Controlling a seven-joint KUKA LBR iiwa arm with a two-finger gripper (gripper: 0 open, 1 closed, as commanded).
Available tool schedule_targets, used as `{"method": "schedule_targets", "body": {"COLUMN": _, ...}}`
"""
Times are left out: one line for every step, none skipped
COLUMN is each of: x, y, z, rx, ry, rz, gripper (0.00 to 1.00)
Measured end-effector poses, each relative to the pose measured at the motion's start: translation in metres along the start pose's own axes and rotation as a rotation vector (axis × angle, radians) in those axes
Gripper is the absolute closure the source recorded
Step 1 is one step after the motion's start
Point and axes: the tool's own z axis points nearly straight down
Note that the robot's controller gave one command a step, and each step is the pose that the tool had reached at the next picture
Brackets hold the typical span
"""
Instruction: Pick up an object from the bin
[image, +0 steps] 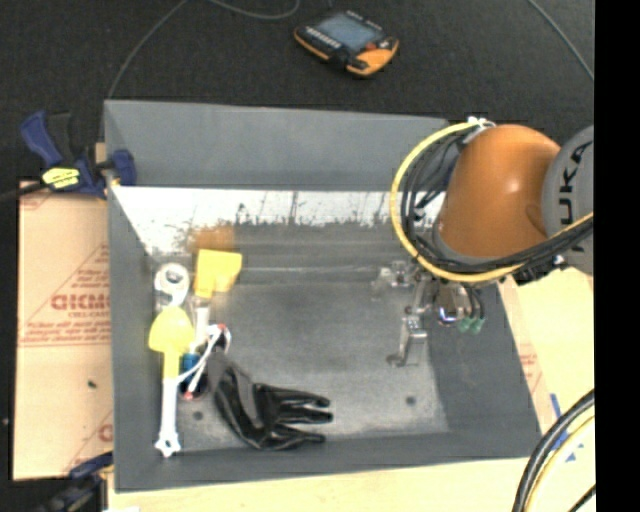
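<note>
My gripper (404, 352) hangs under the orange wrist cover over the bare right part of the bin floor, close to the right wall. No loose thing lies under it. The nearest thing is a black glove (268, 408), lying flat at the front of the bin well to the gripper's left. Farther left lie a yellow block (217, 271) near the back wall and a yellow scoop (171, 332) with a white handle.
More small things are bunched along the left wall: a white roll (171, 280), a white spanner-like tool (168, 415) and a small blue and red piece (194, 372). The arm reaches in from the right.
</note>
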Motion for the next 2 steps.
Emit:
{"method": "schedule_targets", "body": {"x": -0.001, "y": 0.0, "z": -0.005, "rx": 0.001, "ry": -0.008, "rz": -0.002, "gripper": 0.0}}
{"method": "schedule_targets", "body": {"x": 0.0, "y": 0.078, "z": 0.141, "rx": -0.002, "ry": 0.001, "rz": 0.146, "gripper": 0.0}}
